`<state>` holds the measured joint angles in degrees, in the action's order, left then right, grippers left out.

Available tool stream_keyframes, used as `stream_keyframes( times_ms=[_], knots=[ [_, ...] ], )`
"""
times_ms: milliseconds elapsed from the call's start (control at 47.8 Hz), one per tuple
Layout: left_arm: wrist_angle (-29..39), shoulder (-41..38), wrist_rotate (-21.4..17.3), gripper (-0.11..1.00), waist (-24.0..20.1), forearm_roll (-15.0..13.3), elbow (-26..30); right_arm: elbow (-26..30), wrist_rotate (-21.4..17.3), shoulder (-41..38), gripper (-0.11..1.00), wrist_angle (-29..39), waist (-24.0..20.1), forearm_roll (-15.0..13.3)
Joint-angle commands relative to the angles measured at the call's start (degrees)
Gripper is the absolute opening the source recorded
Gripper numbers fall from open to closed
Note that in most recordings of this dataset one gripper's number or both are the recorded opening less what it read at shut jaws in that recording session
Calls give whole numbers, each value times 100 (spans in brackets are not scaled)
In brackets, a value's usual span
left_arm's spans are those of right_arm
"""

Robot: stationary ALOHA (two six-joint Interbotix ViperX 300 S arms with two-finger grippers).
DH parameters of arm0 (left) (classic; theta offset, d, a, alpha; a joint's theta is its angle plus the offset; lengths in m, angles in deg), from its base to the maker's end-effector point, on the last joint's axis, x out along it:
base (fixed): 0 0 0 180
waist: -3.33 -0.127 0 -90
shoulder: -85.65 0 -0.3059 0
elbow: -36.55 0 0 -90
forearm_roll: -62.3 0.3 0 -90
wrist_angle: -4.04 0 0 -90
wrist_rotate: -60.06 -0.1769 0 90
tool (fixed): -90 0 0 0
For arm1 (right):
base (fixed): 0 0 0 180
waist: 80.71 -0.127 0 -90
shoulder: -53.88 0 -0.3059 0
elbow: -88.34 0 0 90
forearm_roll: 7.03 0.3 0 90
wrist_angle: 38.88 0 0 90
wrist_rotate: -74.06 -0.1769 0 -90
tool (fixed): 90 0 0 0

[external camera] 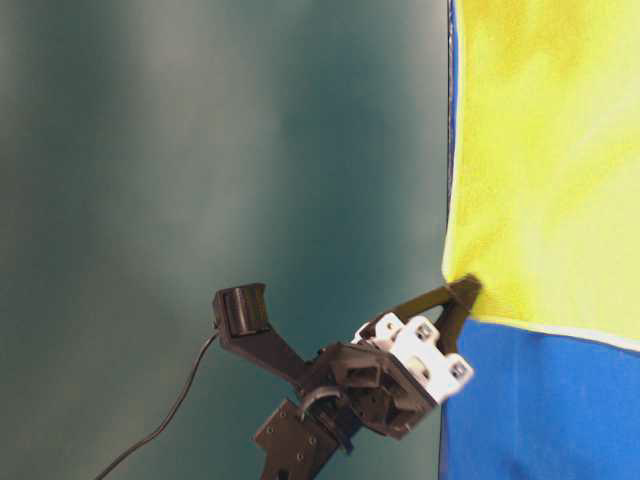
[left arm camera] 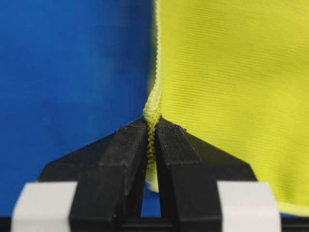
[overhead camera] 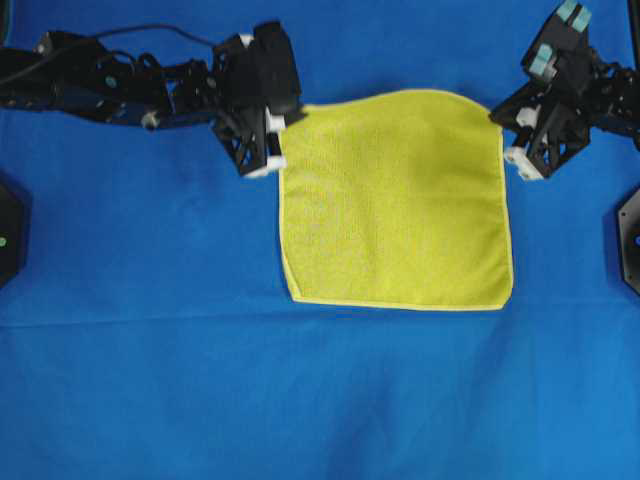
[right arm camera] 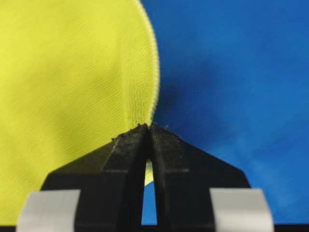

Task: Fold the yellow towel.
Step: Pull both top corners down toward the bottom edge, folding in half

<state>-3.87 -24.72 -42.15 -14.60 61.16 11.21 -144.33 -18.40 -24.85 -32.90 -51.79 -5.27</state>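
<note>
The yellow towel [overhead camera: 395, 200] lies near the middle of the blue counter [overhead camera: 150, 380], roughly square, its near hem running left to right, while the left fingers [left arm camera: 152, 126] and right fingers [right arm camera: 147, 129] are each pinched tight on a far corner, lifting that edge.

Blue cloth [overhead camera: 150, 380] covers whole work surface, faint creases across it. Dark teal backdrop [external camera: 200, 150] behind. Black mounts at left edge [overhead camera: 8, 232] and right edge [overhead camera: 630, 240].
</note>
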Motion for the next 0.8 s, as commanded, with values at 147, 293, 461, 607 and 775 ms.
stream_keyframes(
  times_ms=[147, 293, 461, 607, 775],
  knots=[
    [-18, 246, 9, 3, 747, -9, -220, -202, 9, 404, 3, 431, -1011, 747],
    [-18, 229, 185, 3, 1257, -9, -264, -264, 9, 483, 3, 580, -1749, 1274],
    [-18, 202, 369, 3, 1758, -9, -264, -264, 9, 448, 3, 606, -2540, 1758],
    [26, 167, 396, 3, 2136, -9, -229, -255, 9, 387, 3, 589, -3173, 2188],
    [70, 123, 396, 3, 2461, -9, -149, -237, 9, 316, 3, 571, -3656, 2487]
  ],
)
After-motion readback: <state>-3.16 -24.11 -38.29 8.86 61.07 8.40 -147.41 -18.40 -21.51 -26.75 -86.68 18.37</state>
